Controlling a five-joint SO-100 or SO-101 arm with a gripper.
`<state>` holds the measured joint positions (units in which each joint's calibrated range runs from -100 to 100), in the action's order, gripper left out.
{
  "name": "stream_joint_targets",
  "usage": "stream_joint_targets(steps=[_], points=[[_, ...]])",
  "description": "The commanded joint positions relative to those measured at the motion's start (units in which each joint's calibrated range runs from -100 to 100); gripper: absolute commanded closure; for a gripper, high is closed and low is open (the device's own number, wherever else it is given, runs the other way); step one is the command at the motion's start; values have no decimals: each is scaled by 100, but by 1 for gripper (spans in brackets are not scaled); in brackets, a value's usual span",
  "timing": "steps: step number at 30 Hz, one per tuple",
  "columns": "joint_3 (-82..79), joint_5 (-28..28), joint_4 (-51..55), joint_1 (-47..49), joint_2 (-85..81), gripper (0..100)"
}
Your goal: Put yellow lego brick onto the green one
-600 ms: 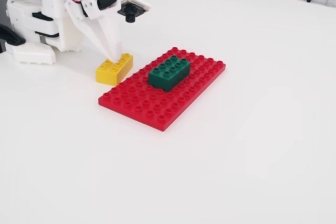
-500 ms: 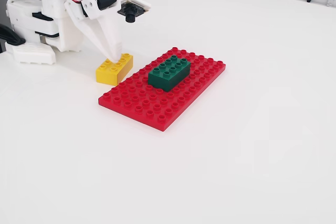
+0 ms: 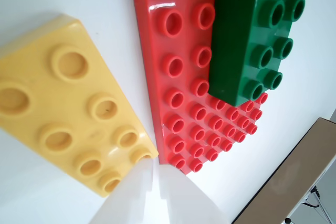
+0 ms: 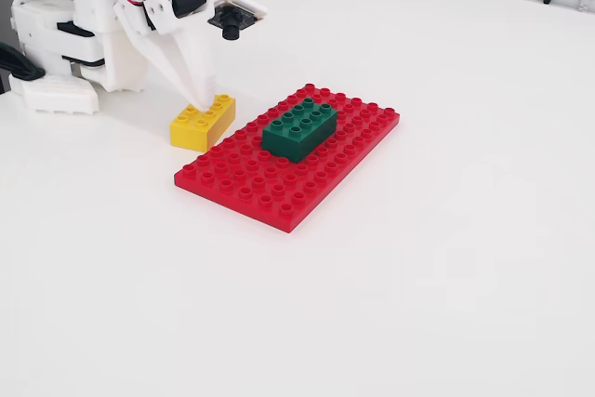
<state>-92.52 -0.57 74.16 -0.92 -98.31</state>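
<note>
Yellow lego brick (image 4: 203, 123) on table; tool (image 4: 204, 99) tips touch its end.

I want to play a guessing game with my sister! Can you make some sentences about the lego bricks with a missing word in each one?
1. The green brick sits on the big ____ baseplate.
2. The yellow brick lies on the white ____, beside the baseplate.
3. The gripper is right above the ____ brick.
4. Each small brick has ____ studs on top.

Missing words: red; table; yellow; eight
</note>
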Motion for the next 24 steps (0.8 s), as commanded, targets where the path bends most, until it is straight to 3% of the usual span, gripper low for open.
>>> stream_joint_targets(steps=[1,24], points=[[2,5,-11,-55,24,99],[2,5,-37,-4,24,99]])
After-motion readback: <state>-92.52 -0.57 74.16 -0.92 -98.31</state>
